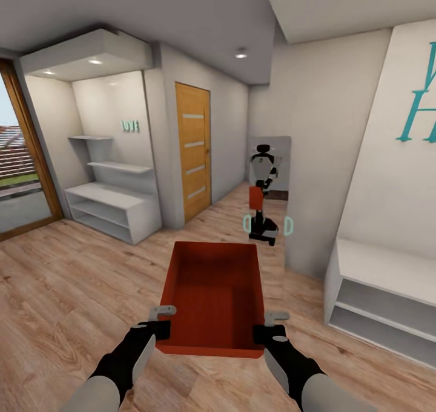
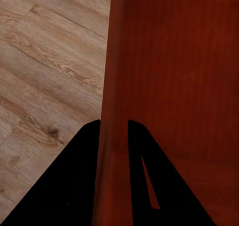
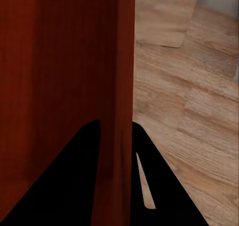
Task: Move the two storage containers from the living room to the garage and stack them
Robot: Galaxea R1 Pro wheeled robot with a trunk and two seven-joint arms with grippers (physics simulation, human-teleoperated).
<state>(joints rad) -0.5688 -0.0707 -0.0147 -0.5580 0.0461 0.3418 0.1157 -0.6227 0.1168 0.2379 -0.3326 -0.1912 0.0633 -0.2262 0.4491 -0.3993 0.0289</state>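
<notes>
Head view: orange-red storage container (image 1: 213,297), nothing inside, carried before a wall mirror (image 1: 267,200)
Left gripper (image 2: 113,129) and right gripper (image 3: 115,129) clamp its side walls

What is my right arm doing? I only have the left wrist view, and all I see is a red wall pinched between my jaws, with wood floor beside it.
Observer: The right jaws are shut on the opposite side wall of the same storage container, so both arms are carrying it.
Operator: Is anything inside it?
Observer: The head view shows it open-topped and empty, held out in front above the wood-plank floor.
Operator: What is ahead of me?
Observer: Straight ahead there is what looks like a mirror reflecting the robot with the bin, and a wooden door stands to its left.
</notes>
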